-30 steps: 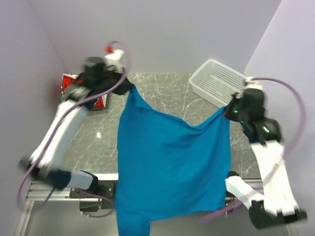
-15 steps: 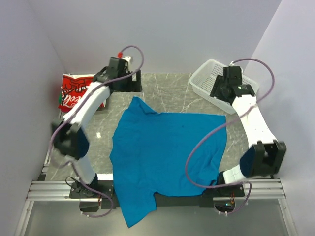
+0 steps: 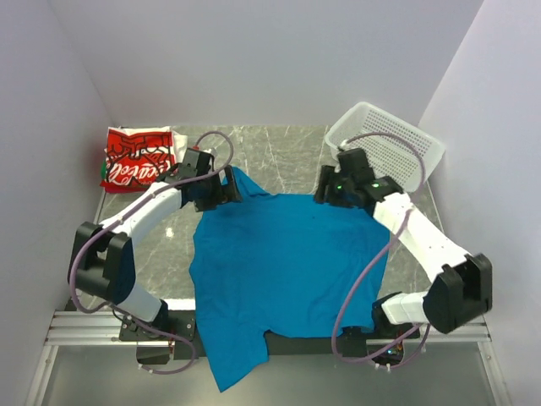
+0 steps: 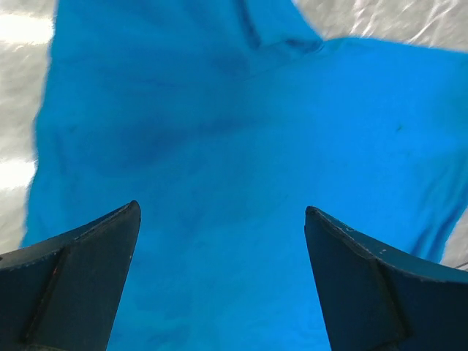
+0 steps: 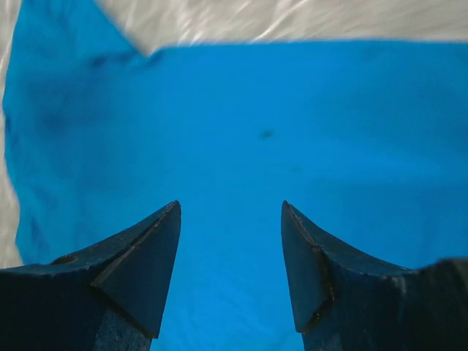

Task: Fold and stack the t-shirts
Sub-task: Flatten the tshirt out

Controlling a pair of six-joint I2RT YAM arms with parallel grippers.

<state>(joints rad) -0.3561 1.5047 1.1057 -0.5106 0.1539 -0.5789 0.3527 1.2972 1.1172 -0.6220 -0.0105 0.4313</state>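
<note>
Shirts first: the blue t-shirt lies spread open on the marble table, filling its middle. Its long axis runs from the far side toward the arm bases. A straight edge lies across the far end, while the near end hangs over the table's front edge, with a loose flap dropping lowest at the near left. The far-left corner is rumpled into a small peak; the rest lies fairly flat. Which end is the collar I cannot tell. The left gripper hovers at that rumpled corner with its fingers spread wide and only blue cloth showing between them. The right gripper sits over the far-right edge, its fingers also parted and holding nothing. The folded red-and-white t-shirt rests in the far-left corner, well apart from the blue one. A white basket stands at the far right, near the right arm's wrist. That arm's cable loops over the shirt's right side. Bare marble shows beyond the far edge and along the left; walls stand close on three sides.
</note>
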